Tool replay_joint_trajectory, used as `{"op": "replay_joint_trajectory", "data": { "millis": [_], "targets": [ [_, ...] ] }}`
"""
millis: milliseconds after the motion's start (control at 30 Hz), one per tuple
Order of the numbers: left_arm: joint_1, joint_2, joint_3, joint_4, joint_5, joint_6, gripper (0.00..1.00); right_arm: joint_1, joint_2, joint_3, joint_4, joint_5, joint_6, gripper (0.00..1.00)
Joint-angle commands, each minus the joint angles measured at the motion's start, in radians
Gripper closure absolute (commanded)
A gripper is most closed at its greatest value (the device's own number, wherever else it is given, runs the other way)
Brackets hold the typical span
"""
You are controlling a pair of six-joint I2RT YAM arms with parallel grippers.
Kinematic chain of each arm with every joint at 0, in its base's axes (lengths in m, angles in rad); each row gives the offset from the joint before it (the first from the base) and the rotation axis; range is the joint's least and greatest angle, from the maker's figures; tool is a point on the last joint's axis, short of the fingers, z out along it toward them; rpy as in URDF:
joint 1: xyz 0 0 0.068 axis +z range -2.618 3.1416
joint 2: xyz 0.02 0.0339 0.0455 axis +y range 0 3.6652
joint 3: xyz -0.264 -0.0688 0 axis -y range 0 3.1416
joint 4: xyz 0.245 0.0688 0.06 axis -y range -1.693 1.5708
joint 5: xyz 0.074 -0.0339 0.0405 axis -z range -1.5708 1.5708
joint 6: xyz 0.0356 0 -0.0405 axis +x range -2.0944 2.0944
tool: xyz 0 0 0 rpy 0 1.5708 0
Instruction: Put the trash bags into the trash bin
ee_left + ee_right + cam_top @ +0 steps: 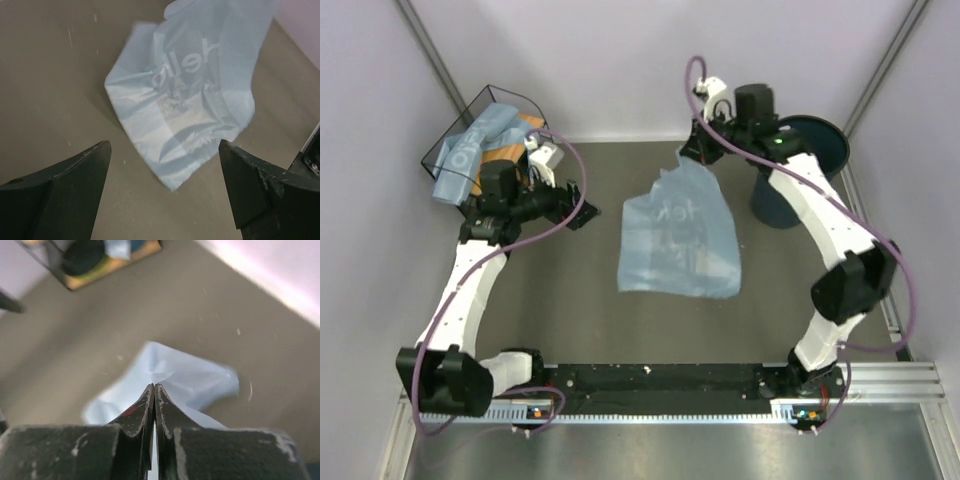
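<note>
a thin light-blue bag (678,240) hangs spread in the air over the middle of the table (570,300). large white letters on it, seen backwards in the left wrist view, seem to spell "hello". the smaller lines under them are too blurred to read. more white print shows on the folded bags (480,140) in the wire basket (470,108) at the far left corner, but it cannot be read.

the right pincer (155,395) is clenched, fingertips pressed together on the bag's far corner. that corner rises in a peak to the fingertips while the rest of the sheet hangs from them, off the table. the left pincer (165,185) is released, jaws wide apart, above the table just left of the bag and touching nothing.

the bin (767,208) stands upright at the far right corner, close to the right wall, its mouth clear apart from the right arm crossing its near side. the bag's right edge lies apart from the bin, with bare table between. bare table also lies left of the bag, and between its near edge and the arm bases.
</note>
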Motion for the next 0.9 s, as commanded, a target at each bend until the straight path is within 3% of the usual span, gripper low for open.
{"op": "replay_joint_trajectory", "data": {
  "millis": [0,167,333,533,633,767,867],
  "targets": [
    [0.002,-0.12,-0.007,0.278,0.062,-0.165,0.04,0.015,-0.178,-0.056,0.081,-0.258,0.044,1.0],
    [-0.028,-0.176,-0.068,0.44,0.074,-0.25,0.01,0.069,-0.335,-0.168,0.084,-0.332,0.038,1.0],
    [-0.108,-0.164,-0.097,0.563,0.146,-0.262,0.01,0.138,-0.456,-0.263,0.088,-0.384,-0.09,1.0],
    [-0.217,-0.174,-0.171,0.663,0.261,-0.199,0.01,0.158,-0.543,-0.291,0.059,-0.499,-0.133,1.0],
    [-0.273,-0.179,-0.182,0.629,0.272,-0.123,0.02,0.162,-0.597,-0.319,0.024,-0.566,-0.172,1.0],
    [-0.353,-0.207,-0.197,0.599,0.253,0.046,0.03,0.181,-0.66,-0.395,-0.031,-0.574,-0.262,1.0],
    [-0.393,-0.202,-0.191,0.598,0.243,0.068,0.05,0.211,-0.697,-0.423,-0.091,-0.547,-0.349,1.0]
  ]
}}
